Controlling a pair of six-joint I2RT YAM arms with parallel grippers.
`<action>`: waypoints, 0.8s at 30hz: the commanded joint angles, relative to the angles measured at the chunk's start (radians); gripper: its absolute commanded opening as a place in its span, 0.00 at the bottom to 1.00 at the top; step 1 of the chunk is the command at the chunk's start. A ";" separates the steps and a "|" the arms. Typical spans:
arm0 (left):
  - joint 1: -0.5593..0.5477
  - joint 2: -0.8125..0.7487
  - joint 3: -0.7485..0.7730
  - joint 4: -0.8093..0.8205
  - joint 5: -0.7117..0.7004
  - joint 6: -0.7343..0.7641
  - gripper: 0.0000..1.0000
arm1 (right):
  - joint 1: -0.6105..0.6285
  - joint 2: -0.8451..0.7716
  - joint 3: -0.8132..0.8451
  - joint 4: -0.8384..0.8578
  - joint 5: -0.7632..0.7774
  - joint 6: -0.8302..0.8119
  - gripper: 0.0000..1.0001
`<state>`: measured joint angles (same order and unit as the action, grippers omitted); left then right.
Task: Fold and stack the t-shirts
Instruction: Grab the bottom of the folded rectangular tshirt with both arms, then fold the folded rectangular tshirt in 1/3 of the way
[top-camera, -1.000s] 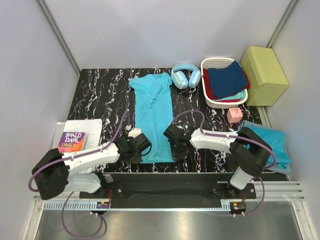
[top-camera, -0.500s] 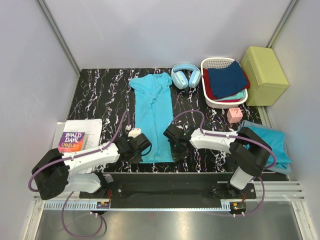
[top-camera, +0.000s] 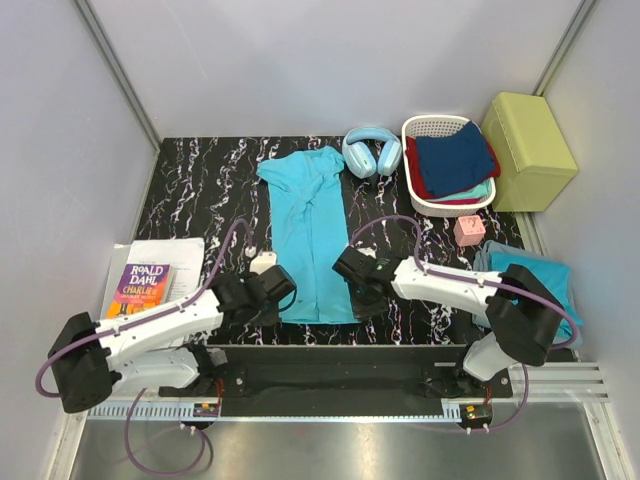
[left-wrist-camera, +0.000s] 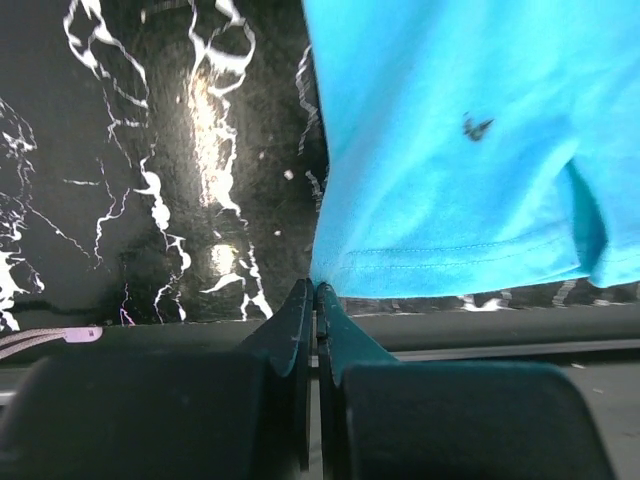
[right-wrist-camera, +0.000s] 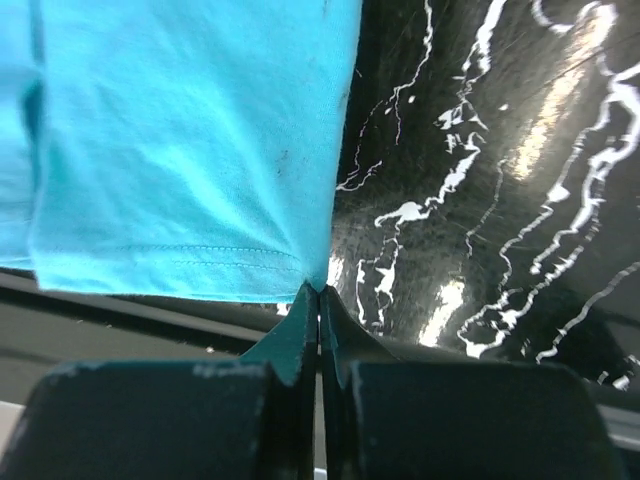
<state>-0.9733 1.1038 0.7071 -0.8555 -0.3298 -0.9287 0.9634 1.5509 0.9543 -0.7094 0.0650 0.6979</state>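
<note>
Right now both sets of jaws are pinched fully together. The left gripper (left-wrist-camera: 315, 290) has the left hem corner of the turquoise t-shirt (top-camera: 310, 235) nipped between its tips. The right gripper (right-wrist-camera: 318, 292) has the right hem corner the same way. Both corners sit at the near edge of the desk (top-camera: 200, 190); can't tell if the hem is flat on it or just lifted.

The shirt is folded lengthwise into a narrow strip up the centre of the desk, hem at the near edge, neck end at the far edge.

- blue headphones (top-camera: 372, 152): far edge, just right of the neck end.
- white basket (top-camera: 424, 128): right of the headphones, holds navy and red garments.
- pink cube (top-camera: 469, 231): just nearer than the basket.
- yellow-green box (top-camera: 528, 150): far right corner.
- second folded turquoise shirt (top-camera: 548, 285): right edge.
- book (top-camera: 143, 282): left edge, lying on papers (top-camera: 170, 252).
</note>
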 joint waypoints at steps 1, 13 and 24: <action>-0.002 -0.018 0.081 -0.051 -0.057 -0.015 0.00 | 0.009 -0.048 0.099 -0.097 0.097 0.000 0.00; 0.025 0.110 0.193 -0.010 -0.126 0.050 0.00 | -0.038 0.115 0.311 -0.101 0.167 -0.119 0.00; 0.244 0.226 0.296 0.065 -0.140 0.183 0.00 | -0.213 0.267 0.540 -0.101 0.219 -0.224 0.00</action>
<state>-0.8055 1.2755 0.9329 -0.8642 -0.4282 -0.8158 0.7979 1.7737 1.3952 -0.8112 0.2237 0.5323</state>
